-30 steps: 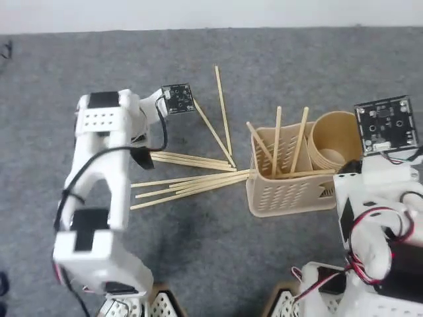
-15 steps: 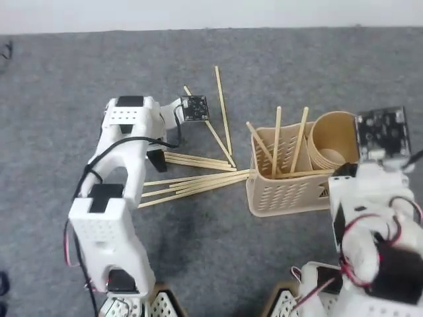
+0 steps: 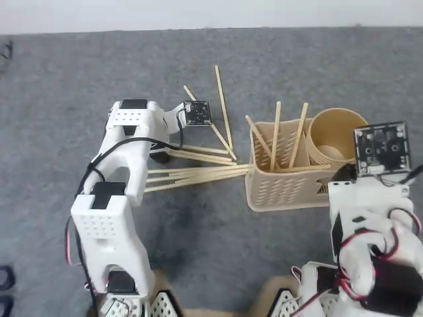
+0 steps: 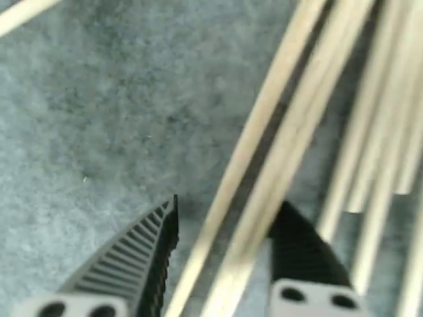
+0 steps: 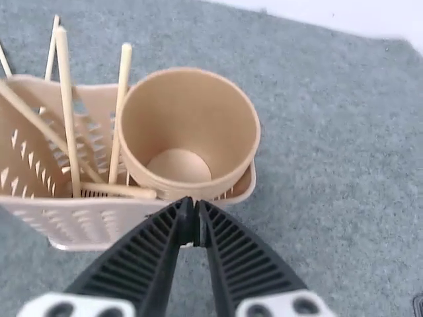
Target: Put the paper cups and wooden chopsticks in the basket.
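Several loose wooden chopsticks [image 3: 198, 174] lie on the grey carpet left of the tan basket [image 3: 281, 190]. My left gripper [image 4: 229, 206] is open and low over them, with three chopsticks [image 4: 264, 165] running between its fingers; in the high view it [image 3: 161, 154] sits at the bundle's left end. Three chopsticks [image 3: 275, 135] stand in the basket, and a paper cup [image 3: 334, 137] fills its right end. My right gripper [image 5: 192, 206] is shut and empty, just in front of the basket's near wall [image 5: 46, 211], below the cup [image 5: 188, 129].
Two more chopsticks [image 3: 221, 109] lie crossed on the carpet behind the bundle. The right arm [image 3: 370, 218] stands close against the basket's right front corner. Open carpet lies in front of the basket and along the back.
My left arm has swung right and lowered onto the chopsticks, whose fan has drawn tighter. The right arm shifted slightly and the basket barely moved.
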Robot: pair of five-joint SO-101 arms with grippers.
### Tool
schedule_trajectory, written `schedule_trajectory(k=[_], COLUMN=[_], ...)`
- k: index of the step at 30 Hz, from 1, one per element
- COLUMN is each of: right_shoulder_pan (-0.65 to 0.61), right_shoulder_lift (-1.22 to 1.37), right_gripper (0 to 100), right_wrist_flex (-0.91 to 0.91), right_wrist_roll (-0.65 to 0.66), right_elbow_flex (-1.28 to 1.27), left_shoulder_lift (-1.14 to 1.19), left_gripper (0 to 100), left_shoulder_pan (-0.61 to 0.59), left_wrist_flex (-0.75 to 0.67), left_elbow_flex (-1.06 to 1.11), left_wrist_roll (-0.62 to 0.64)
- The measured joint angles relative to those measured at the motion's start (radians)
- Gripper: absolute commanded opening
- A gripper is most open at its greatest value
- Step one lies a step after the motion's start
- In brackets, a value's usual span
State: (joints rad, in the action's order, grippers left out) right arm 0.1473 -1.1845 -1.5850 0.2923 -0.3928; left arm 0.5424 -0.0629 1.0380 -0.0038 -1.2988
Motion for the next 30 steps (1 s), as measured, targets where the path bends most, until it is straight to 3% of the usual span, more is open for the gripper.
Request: schedule_trajectory(k=[10,18,30], right_shoulder_pan=[0.000,0.000,0.000], right_shoulder_lift=[0.005,0.005,0.005], right_gripper=[0.8,0.8,0.8], right_wrist_flex=[0.000,0.000,0.000], right_wrist_roll=[0.000,0.000,0.000], right_elbow_flex=[0.000,0.000,0.000], left_shoulder_lift=[0.017,-0.015,-0.092], left_gripper=[8,31,31], left_shoulder_pan=[0.006,0.032,0.034], left_wrist_flex=[0.184,0.272,0.264], left_elbow_flex=[-0.052,-0.061,-0.072], left_wrist_roll=[0.005,0.005,0.005])
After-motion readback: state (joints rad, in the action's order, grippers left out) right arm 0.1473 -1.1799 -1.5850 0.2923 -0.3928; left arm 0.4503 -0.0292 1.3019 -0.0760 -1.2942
